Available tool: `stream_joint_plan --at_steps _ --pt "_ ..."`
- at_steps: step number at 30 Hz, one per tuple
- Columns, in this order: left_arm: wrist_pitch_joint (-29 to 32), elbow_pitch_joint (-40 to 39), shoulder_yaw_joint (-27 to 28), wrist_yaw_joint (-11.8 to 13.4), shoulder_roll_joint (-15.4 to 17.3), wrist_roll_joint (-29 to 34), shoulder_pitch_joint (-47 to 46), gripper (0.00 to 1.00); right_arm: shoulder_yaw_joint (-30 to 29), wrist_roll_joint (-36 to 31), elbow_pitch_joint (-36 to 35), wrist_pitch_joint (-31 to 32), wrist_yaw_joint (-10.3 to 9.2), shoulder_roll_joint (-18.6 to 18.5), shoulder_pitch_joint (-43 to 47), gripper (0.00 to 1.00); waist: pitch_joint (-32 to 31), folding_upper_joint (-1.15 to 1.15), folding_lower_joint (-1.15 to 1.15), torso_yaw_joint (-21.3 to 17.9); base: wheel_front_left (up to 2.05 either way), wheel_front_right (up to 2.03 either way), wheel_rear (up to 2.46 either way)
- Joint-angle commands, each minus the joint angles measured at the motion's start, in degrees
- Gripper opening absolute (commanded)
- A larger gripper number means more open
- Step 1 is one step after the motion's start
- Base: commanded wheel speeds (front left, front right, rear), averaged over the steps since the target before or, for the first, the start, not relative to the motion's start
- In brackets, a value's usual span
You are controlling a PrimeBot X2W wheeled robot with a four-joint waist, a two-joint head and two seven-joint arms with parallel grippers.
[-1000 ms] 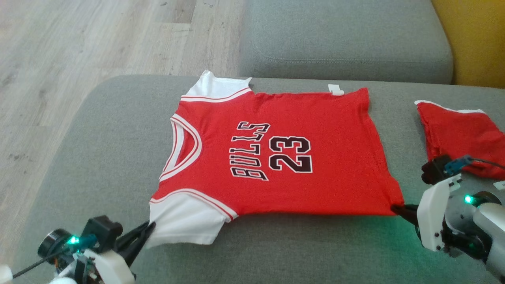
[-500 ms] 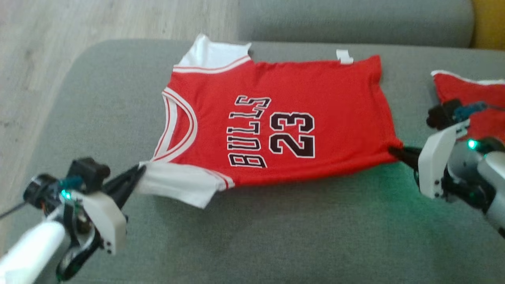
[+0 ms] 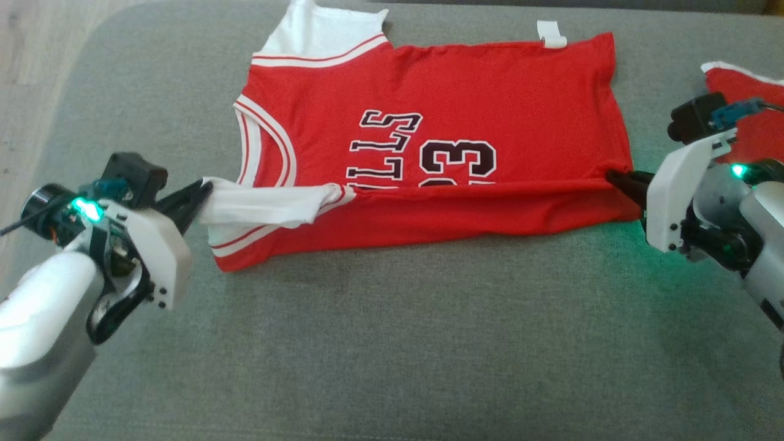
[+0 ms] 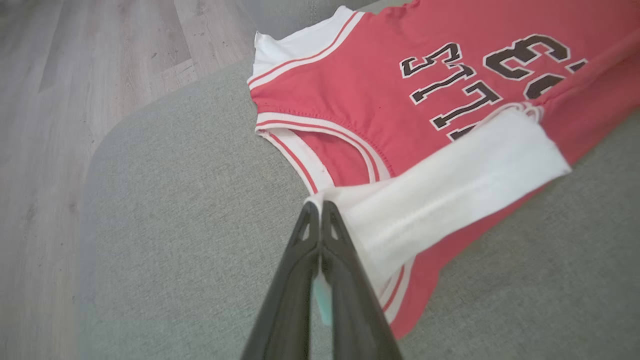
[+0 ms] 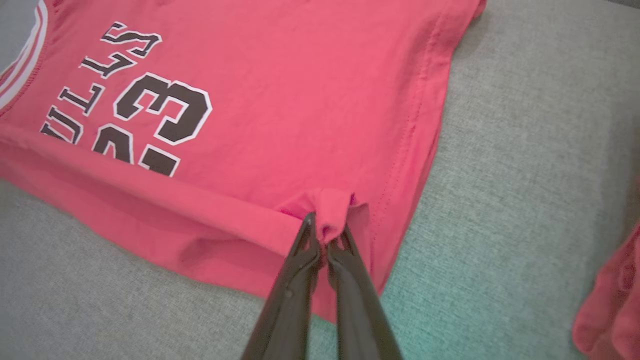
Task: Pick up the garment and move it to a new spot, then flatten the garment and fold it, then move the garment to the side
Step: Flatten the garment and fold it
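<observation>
Left end effector (image 3: 205, 187) clamped on white sleeve (image 3: 263, 207), right end effector (image 3: 612, 179) clamped on hem (image 3: 615, 110) of red fabric Bulls jersey (image 3: 459, 92); near edge now folded over lower print.

So the red basketball jersey with white cloth sleeves (image 3: 441, 86) is lying across the grey fabric sofa cushion (image 3: 392, 343), with its near edge sitting folded over on top of itself. The left gripper (image 3: 205, 188) is pinching the sleeve at the left end, and the right gripper (image 3: 612, 179) is pinching the hem corner at the right end. A second red cloth piece (image 3: 759, 138) is lying off to the right, apart.
</observation>
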Motion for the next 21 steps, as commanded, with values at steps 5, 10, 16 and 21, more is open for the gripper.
stream_joint_plan --at_steps 5,10,16,21 --pt "-0.7 2.9 -1.6 0.0 1.7 -1.0 -8.4 0.00 0.4 -1.4 1.6 -0.3 -0.11 1.0 -3.1 0.00 2.2 0.00 -0.01 -1.0 0.00 0.00 0.00" --pt "-1.7 6.3 -5.4 0.0 0.8 -2.4 -12.7 0.00 1.3 -1.7 3.1 -0.7 -0.11 2.0 -4.6 0.00 3.4 0.00 -0.01 -1.6 0.00 0.00 0.00" --pt "-5.2 11.7 -6.9 0.0 -1.3 -4.5 -16.8 0.80 1.0 -1.5 5.4 -3.5 -0.11 3.7 -5.9 0.76 4.3 0.00 -0.01 -2.1 0.00 0.00 0.00" --pt "-12.2 17.3 -5.0 1.7 -4.4 -4.7 -18.2 1.00 -0.7 -0.8 7.5 -9.3 -0.11 5.4 -6.0 1.00 4.1 0.00 -0.01 -1.9 0.00 0.00 0.00"
